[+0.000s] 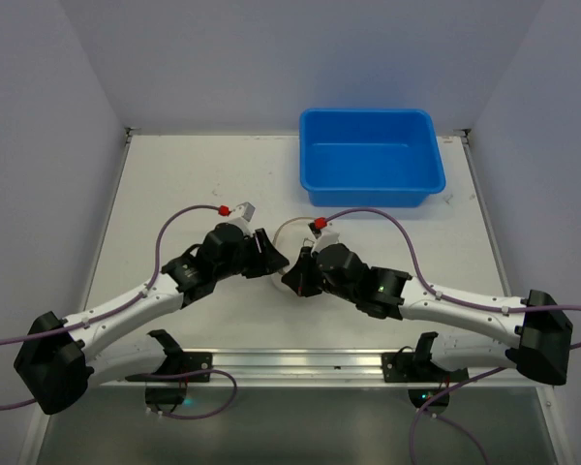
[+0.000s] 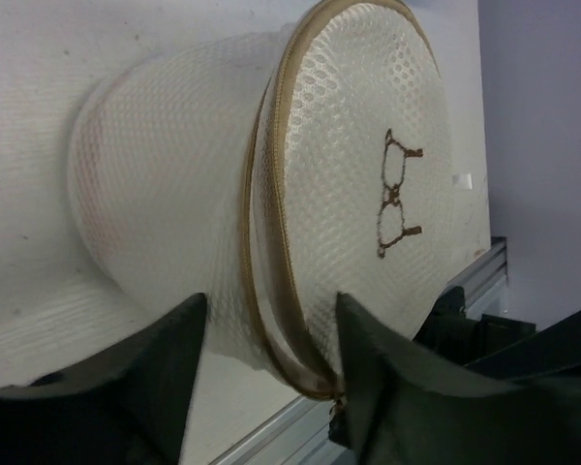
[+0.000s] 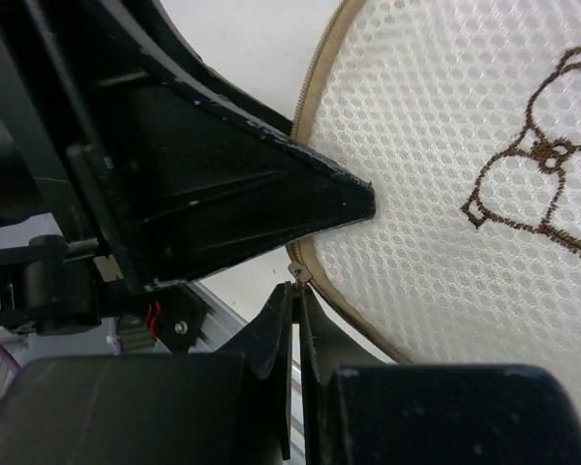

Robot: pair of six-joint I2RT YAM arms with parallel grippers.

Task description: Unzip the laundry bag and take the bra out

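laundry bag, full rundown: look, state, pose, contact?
The laundry bag is a small round drum of white semi-sheer mesh, with a tan zipper band around its rim and a brown bra outline on the flat top. It sits on the table. The left gripper straddles its rim; the right gripper pinches at the zipper edge.

Laundry bag (image 2: 203, 194): small round drum-shaped pouch, white semi-sheer honeycomb mesh, tan zipper band (image 2: 271, 174) running round rim of flat circular top. Top carries a small brown bra outline (image 2: 395, 194), also seen close up in right wrist view (image 3: 537, 189). Zip looks open along the visible stretch; small metal pull sits at rim edge (image 3: 296, 274). Bag stands on white tabletop (image 1: 174, 184), near the front-centre, w/ flat top facing sideways; in top view only a sliver of its pale rim shows (image 1: 289, 228). Contents can't be made out thru mesh.
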